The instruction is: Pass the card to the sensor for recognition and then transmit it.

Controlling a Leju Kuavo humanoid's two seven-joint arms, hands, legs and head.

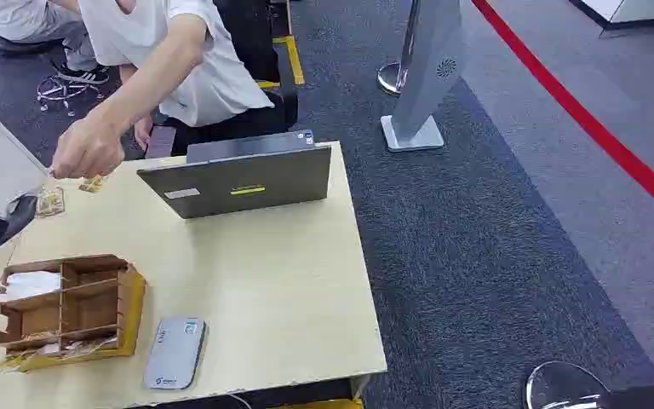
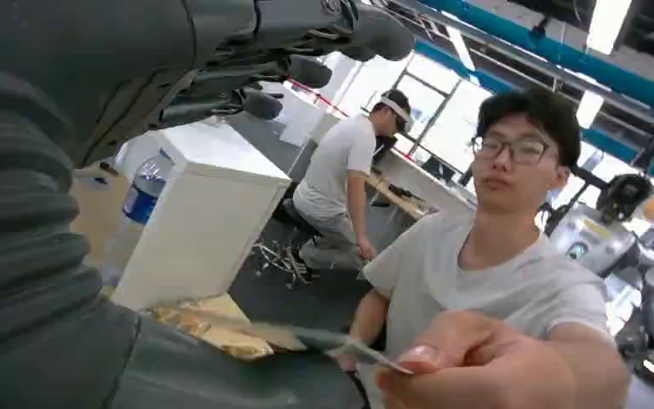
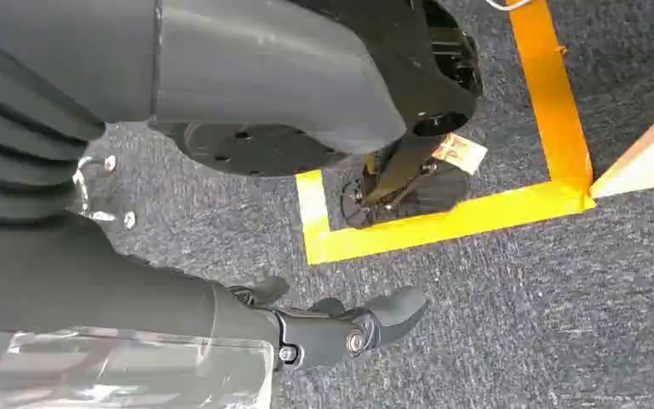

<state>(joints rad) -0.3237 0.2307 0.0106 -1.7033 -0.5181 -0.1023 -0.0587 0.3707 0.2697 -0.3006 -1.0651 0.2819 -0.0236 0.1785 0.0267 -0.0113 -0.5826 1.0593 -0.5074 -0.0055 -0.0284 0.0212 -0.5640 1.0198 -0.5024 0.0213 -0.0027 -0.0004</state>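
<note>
Table [image 1: 289,281] pale wood, grey carpet [image 1: 494,256] around; left hand [image 2: 247,68] fingers spread, right hand [image 3: 341,328] loosely apart, empty.

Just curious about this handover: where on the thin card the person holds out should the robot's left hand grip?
Probably its free end: the person's hand pinches the other end of the thin pale card. It points edge-on towards the left hand, so thumb and fingers should close on its two flat faces.

Sensor [image 1: 174,353] right of organizer [image 1: 72,311]; laptop [image 1: 237,179] behind, seemingly.
</note>
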